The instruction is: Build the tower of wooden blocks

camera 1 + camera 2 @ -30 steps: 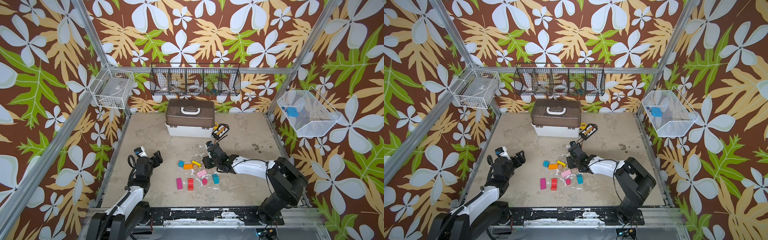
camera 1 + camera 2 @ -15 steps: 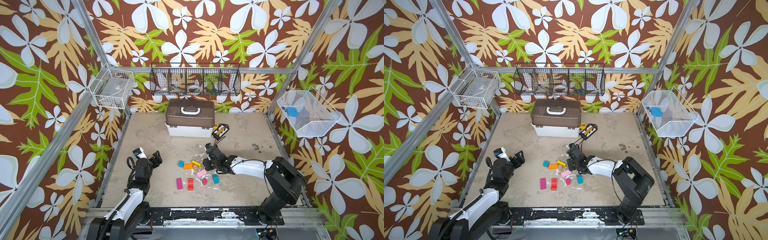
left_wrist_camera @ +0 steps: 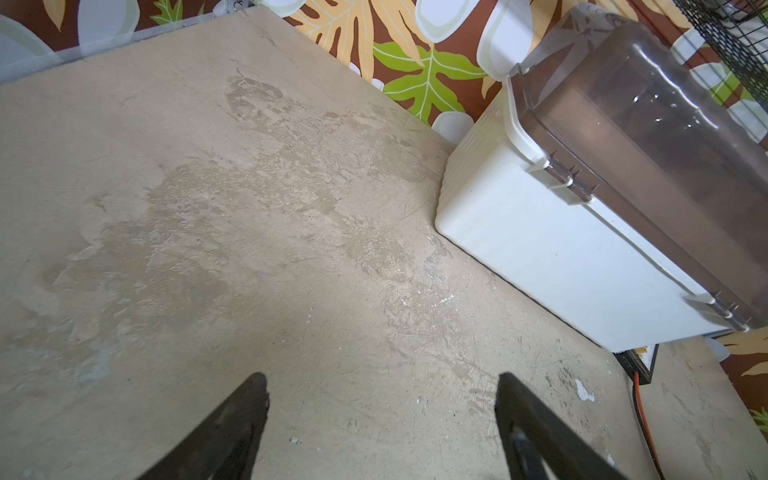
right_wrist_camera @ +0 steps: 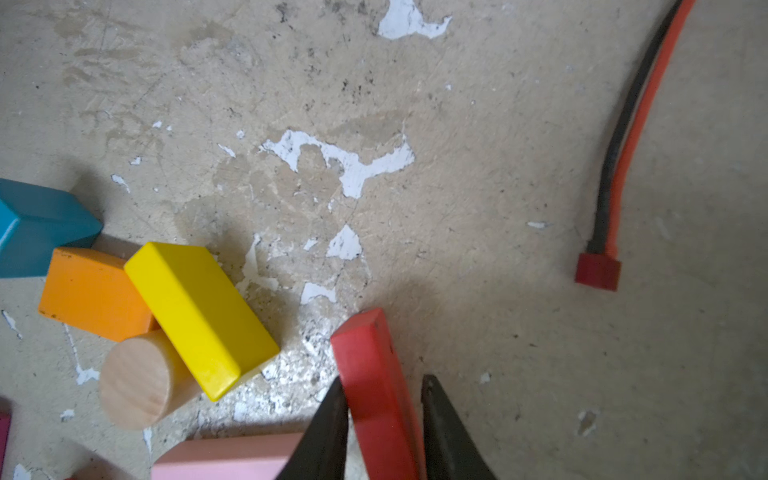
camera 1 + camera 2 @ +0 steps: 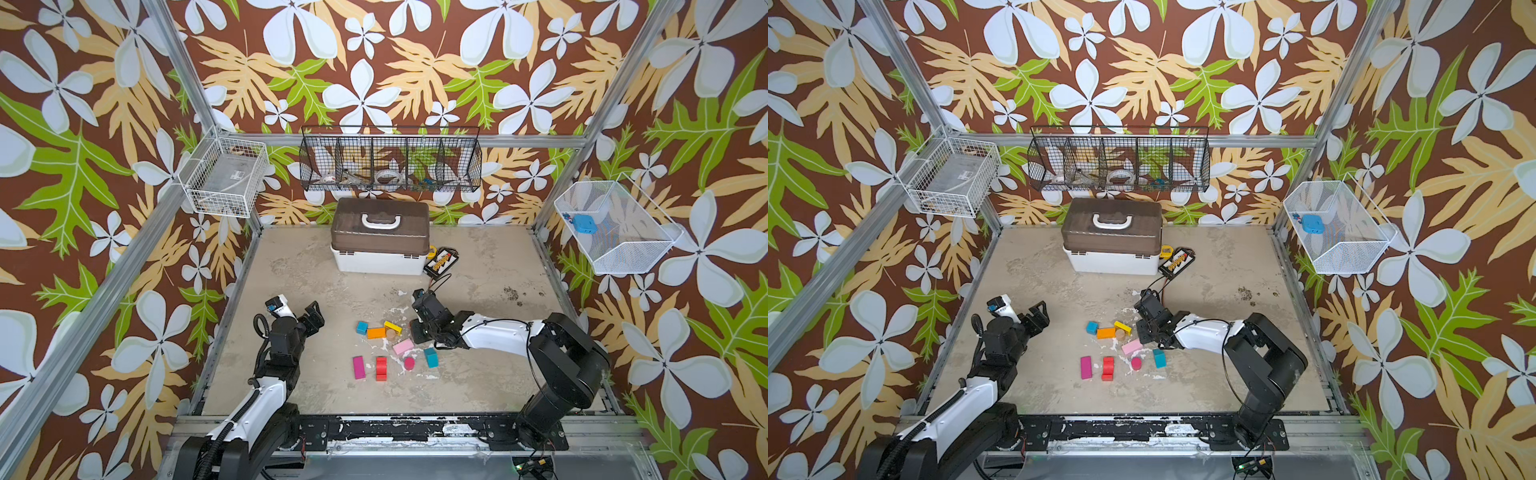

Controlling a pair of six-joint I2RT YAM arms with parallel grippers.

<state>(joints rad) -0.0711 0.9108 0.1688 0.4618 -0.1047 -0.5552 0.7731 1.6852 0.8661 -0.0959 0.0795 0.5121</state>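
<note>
1. The right gripper (image 4: 383, 379) is clamped on a red bar (image 4: 365, 345). In the right wrist view a black finger (image 4: 328, 424) presses each long side, and the bar's free end juts past the tips.
2. I cannot tell whether that bar touches the floor (image 5: 478, 374). In both top views the gripper head hides it.
3. In a top view the right gripper sits low at the right edge of the blocks (image 5: 1105, 332), just beside the pink bar (image 5: 403, 346).
4. The left gripper (image 3: 381, 374) has its fingers wide apart with nothing between them. It hangs over bare floor left of the blocks and points toward the box (image 3: 561, 232).
5. The blocks lie loose on the floor in the front middle, between the two arms.
6. In the far row, the teal cube (image 5: 362, 327) touches the orange block (image 5: 376, 333). The yellow bar (image 5: 392, 327) lies slanted against the orange block and the tan cylinder (image 5: 390, 334).
7. In the near row are a magenta bar (image 5: 358, 367), a red block (image 5: 381, 368), a magenta cylinder (image 5: 409, 363) and a teal block (image 5: 431, 357), each apart from the next.
8. The box stands at the back wall, with the pack (image 5: 441, 262) just beside its right end.
9. A red and black wire (image 4: 623, 145) ends in a red plug (image 4: 597, 272) on the floor near the right gripper.
</note>
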